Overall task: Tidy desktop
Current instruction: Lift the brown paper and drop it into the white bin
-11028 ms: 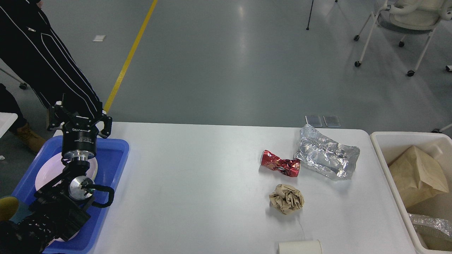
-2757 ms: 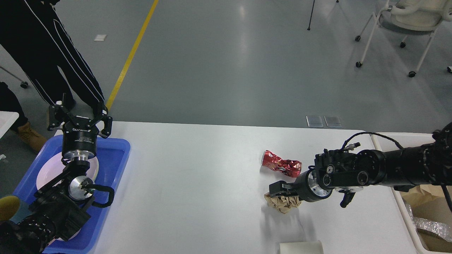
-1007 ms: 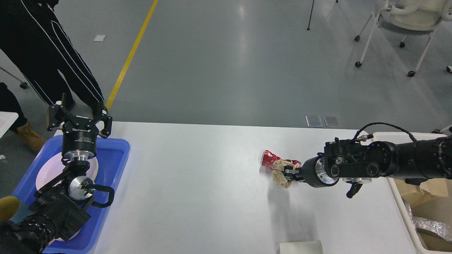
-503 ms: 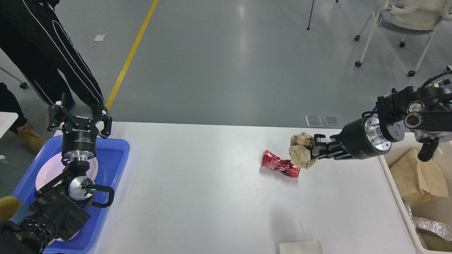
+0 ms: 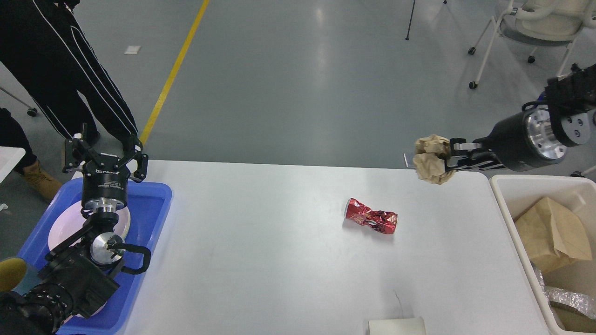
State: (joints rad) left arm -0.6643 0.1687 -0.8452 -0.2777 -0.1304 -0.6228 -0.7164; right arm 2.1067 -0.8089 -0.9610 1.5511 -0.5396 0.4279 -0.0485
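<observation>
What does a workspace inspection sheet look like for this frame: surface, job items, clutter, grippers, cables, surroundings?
Surface: white desktop, mostly bare.
Job's things: crushed red can lying on the desktop; crumpled brown paper ball held in the air above the far right corner.
Clutter: white roll at the near edge; blue tray with a white plate; cream bin holding brown paper and foil.
Grippers: right gripper shut on the paper ball; left gripper open above the tray.
Cables: black cable loop on the left arm.
Surroundings: person at far left; wheeled chair on the grey floor.

Crushed red can (image 5: 371,221) obstructs desktop (image 5: 260,260).
</observation>
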